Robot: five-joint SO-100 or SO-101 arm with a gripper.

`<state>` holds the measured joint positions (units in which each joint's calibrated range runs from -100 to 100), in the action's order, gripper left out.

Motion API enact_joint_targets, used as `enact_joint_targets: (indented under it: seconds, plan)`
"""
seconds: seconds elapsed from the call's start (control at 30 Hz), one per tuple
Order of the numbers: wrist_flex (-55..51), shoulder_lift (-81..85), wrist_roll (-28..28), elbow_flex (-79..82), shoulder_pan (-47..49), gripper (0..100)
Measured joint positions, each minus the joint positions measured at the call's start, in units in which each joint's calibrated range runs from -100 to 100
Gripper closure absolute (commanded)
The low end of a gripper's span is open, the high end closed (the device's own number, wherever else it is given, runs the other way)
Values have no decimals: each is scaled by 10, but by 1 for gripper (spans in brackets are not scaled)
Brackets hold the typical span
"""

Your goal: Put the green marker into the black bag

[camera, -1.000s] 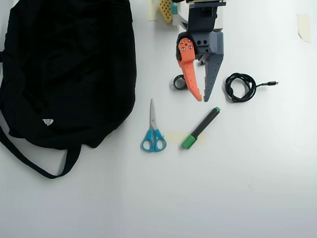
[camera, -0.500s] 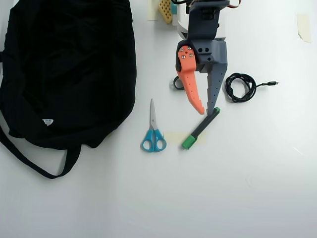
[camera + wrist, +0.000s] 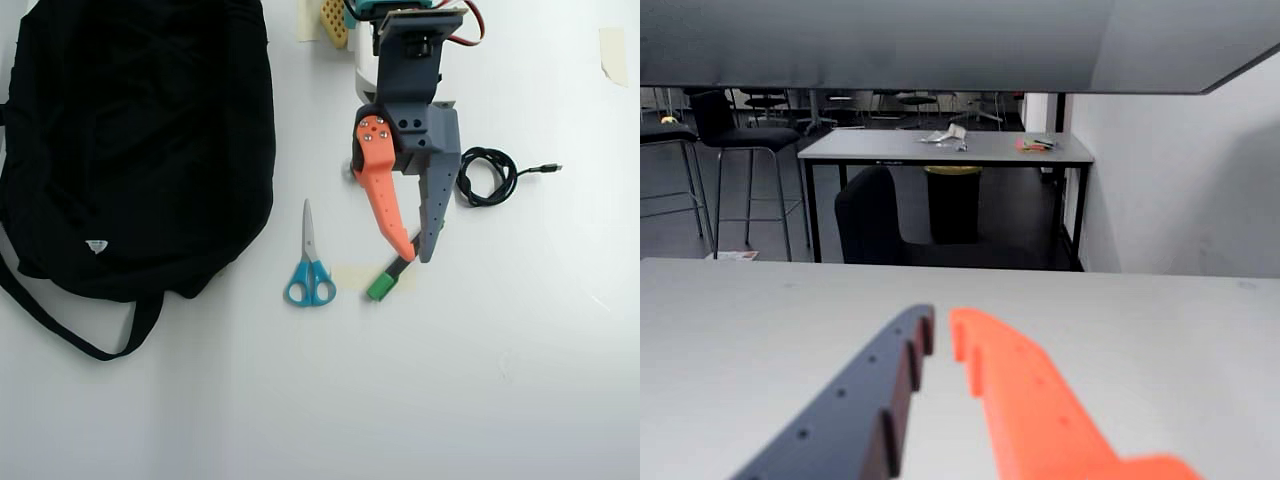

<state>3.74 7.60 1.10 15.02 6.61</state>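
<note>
Marker [image 3: 385,283] is lying under my gripper [image 3: 417,255], jaws slightly spread astride its barrel; I'm risking nudging it sideways if the orange finger lands first.

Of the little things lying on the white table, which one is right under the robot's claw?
The green marker. The gripper hangs over its upper end, so only the green cap end shows. The blue-handled scissors and the coiled black cable lie clear to either side.
</note>
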Motion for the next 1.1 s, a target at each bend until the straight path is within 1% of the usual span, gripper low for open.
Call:
enact_joint_targets:
  seconds: [0.1,0.17,0.23,1.1]
  plan:
    - [-2,-12,0,-15,0,98]
    - [-39,-21,0,-46,0,98]
    - [-53,-35,0,-69,-1,98]
    - [-59,-45,0,-79,-10,98]
